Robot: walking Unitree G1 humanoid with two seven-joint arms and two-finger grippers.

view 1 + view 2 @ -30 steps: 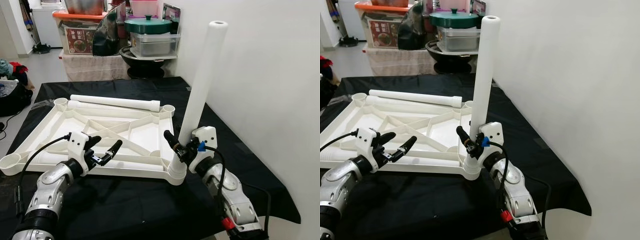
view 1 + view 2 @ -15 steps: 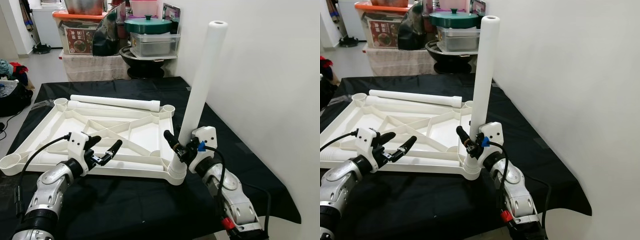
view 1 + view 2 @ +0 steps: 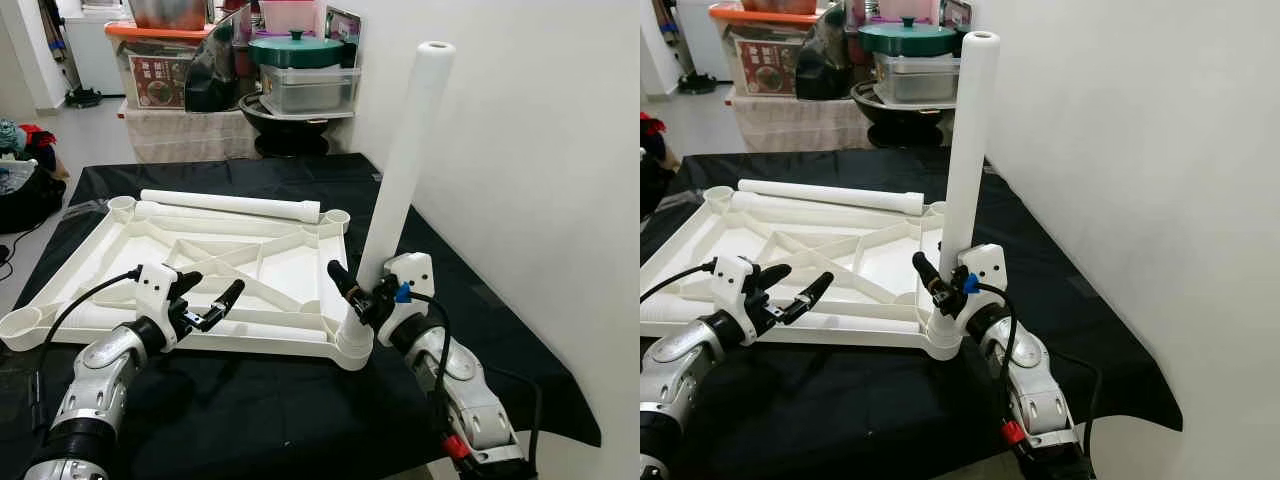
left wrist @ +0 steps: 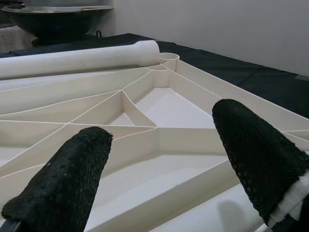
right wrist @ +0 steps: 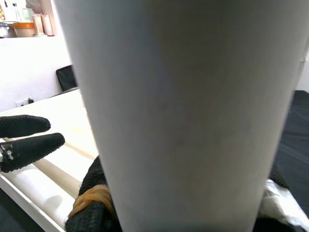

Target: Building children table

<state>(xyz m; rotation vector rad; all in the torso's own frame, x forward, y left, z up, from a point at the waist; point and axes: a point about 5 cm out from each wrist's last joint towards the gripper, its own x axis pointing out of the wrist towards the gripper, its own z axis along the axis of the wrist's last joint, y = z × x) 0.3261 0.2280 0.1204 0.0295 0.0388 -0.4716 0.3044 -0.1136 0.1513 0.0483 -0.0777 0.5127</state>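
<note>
Between my right gripper's [image 3: 358, 290] fingers stands the upright leg [image 3: 404, 165], clasped low down, its foot seated in the near-right corner socket [image 3: 353, 344] of the upturned tabletop [image 3: 200, 270]. Across from it, my left gripper [image 3: 208, 300] hovers over the tabletop's near rail, fingers spread wide and holding nothing. Beyond both, a second leg [image 3: 230, 205] lies along the far rail, all on black cloth [image 3: 260, 410].

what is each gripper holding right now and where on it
The right gripper grips the upright white leg near its base, just above the corner socket. The left gripper is open, holding nothing.
</note>
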